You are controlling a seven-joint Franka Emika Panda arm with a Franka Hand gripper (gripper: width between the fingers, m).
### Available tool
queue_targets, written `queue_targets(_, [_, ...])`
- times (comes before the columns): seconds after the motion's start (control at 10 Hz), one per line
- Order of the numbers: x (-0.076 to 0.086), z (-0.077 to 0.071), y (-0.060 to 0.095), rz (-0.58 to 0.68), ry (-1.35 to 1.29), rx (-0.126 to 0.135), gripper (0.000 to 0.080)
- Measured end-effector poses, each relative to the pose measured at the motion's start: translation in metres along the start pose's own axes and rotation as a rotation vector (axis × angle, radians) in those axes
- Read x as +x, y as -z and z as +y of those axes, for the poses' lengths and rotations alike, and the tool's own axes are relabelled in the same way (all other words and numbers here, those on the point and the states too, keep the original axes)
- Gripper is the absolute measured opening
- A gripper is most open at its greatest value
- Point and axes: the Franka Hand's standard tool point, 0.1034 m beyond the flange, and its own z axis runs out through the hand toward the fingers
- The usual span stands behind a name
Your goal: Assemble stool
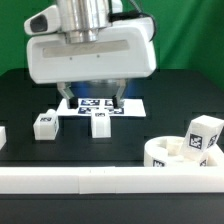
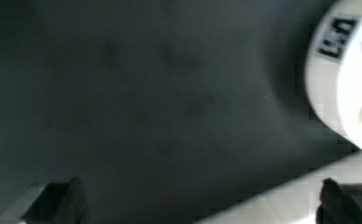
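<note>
gripper (image 1: 97, 97) hangs over the back-centre of the black table (image 1: 175, 105) with its jaws spread most of the way and nothing held. In the wrist view mostly bare dark table (image 2: 160, 100) lies between the fingertips (image 2: 62, 200). From the exterior view the tips sit over the marker board (image 1: 100, 104); they don't touch it. Two stool legs lie loose near the board. The middle leg (image 1: 100, 122) is just at the board's near edge, roughly under the gripper. The left leg (image 1: 45, 125) is off the board's corner on the exterior view's left, apart from both. The seat (image 1: 168, 155) is at the front on the exterior view's right, right up against the front rail (image 1: 80, 180), well apart from the gripper. A third leg (image 1: 205, 135) leans tilted at the seat's far side, tags facing the camera; can't tell if it's in the ring or behind it. A white piece (image 1: 2, 135) is cut off by the exterior view's left edge, can't identify it. Open black table runs between the middle leg and the seat, and in a strip between the legs and the rail. In the wrist view a white curved-edged part (image 2: 347, 80) with a tag shows at the picture's border, clear of both fingers; can't tell which part.
</note>
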Motion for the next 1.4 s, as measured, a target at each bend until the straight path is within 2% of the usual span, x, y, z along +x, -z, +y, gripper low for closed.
queue_targets(0.1, [-0.011, 0.001, -0.003, -0.067, -0.047, 0.007, 0.0649])
queue_targets(0.2, [-0.016, 0.000, -0.002, -0.147, -0.037, 0.013, 0.0649])
queue_targets(0.4, [-0.017, 0.000, -0.003, -0.293, -0.037, 0.033, 0.0649])
queue_targets(0.5, [-0.019, -0.001, -0.009, -0.324, 0.075, 0.001, 0.0649])
queue_targets(0.6, [-0.032, -0.004, -0.013, -0.408, 0.160, -0.016, 0.0649])
queue_targets(0.7, [-0.043, -0.001, -0.020, -0.491, 0.238, -0.036, 0.0649])
queue_targets(0.8, [-0.048, 0.004, -0.023, -0.548, 0.228, -0.038, 0.0649])
queue_targets(1.1, [-0.053, 0.007, -0.023, -0.729, 0.215, -0.045, 0.0649])
queue_targets(1.2, [-0.056, 0.013, -0.024, -0.786, 0.225, -0.067, 0.0649])
queue_targets(1.3, [-0.063, 0.024, -0.027, -0.878, 0.255, -0.131, 0.0649])
queue_targets(1.4, [-0.057, 0.027, -0.037, -0.884, 0.273, -0.164, 0.0649])
